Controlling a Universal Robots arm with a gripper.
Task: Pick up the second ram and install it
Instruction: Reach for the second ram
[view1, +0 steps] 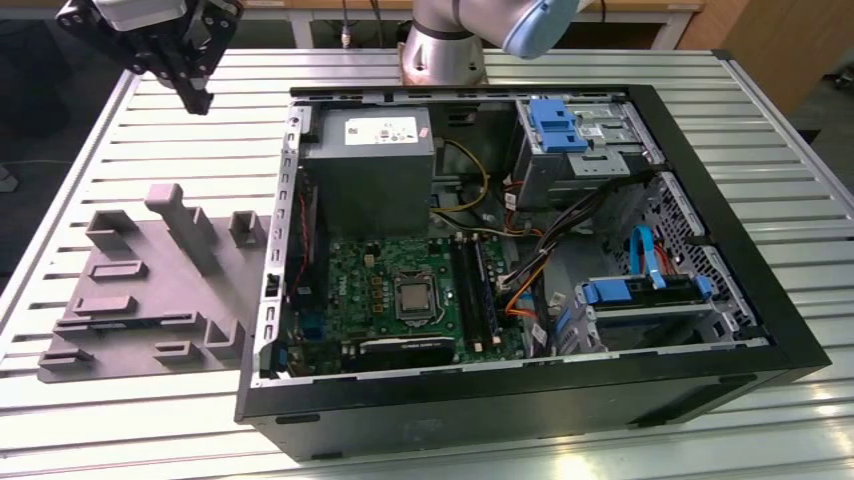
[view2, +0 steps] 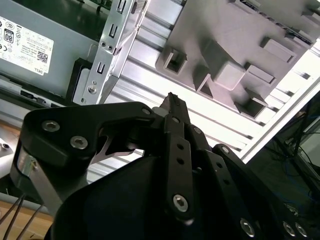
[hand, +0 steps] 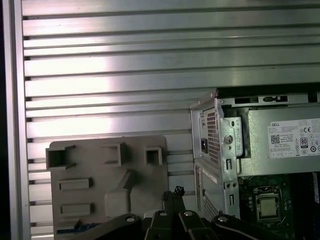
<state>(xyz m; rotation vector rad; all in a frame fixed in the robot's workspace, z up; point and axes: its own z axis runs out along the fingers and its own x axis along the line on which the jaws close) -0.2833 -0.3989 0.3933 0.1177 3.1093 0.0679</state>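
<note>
gripper fingers pressed together, empty, raised beyond grey tray; second ram, dark strip on the tray, well apart.

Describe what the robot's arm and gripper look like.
The arm is a silver-grey metal tube with a light blue joint cap. The gripper is matte black, with narrow fingers built from hinged plates studded with silver screw heads, mounted under a pale grey body.
</note>
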